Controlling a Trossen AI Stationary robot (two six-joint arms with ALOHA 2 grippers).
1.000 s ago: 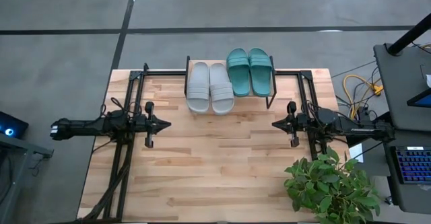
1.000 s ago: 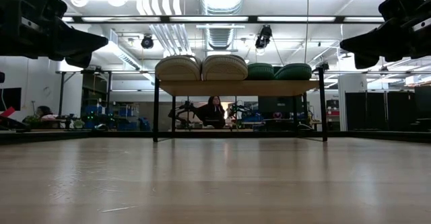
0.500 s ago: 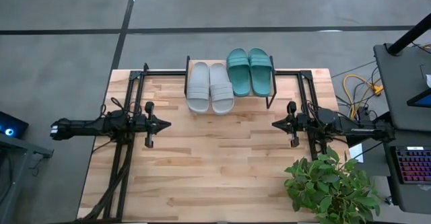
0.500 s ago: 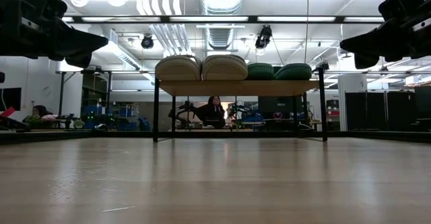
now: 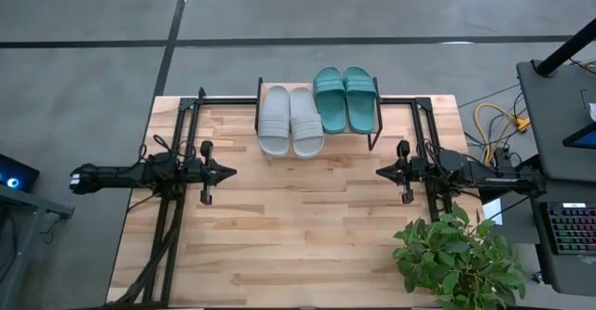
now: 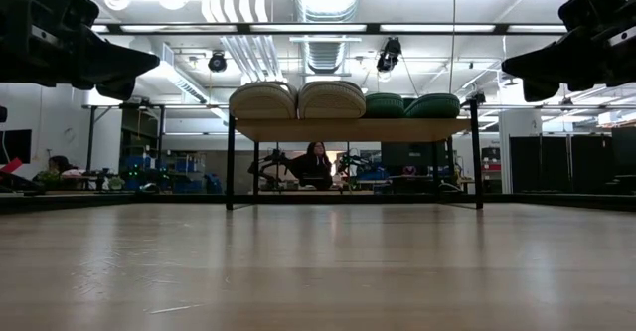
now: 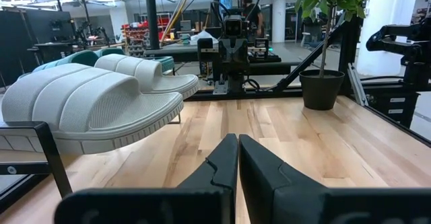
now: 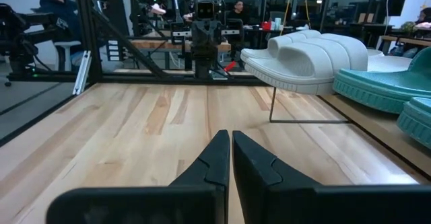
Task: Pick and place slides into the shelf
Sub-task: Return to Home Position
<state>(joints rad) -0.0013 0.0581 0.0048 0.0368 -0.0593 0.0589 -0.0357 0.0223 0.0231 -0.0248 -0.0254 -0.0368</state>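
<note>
Nothing moved since a second ago. Pressed together and empty, left end effector (image 5: 228,170) raised above the surface (image 5: 298,226), in front of the shelf (image 6: 348,129) and just past its left end. Likewise pressed together and empty, right end effector (image 5: 380,171) in front of the shelf's right end, near its leg. Side by side on the shelf's plank: grey slides (image 5: 291,121) toward the left end, jutting past the front edge; teal slides (image 5: 345,98) just beside them, at the right end.
</note>
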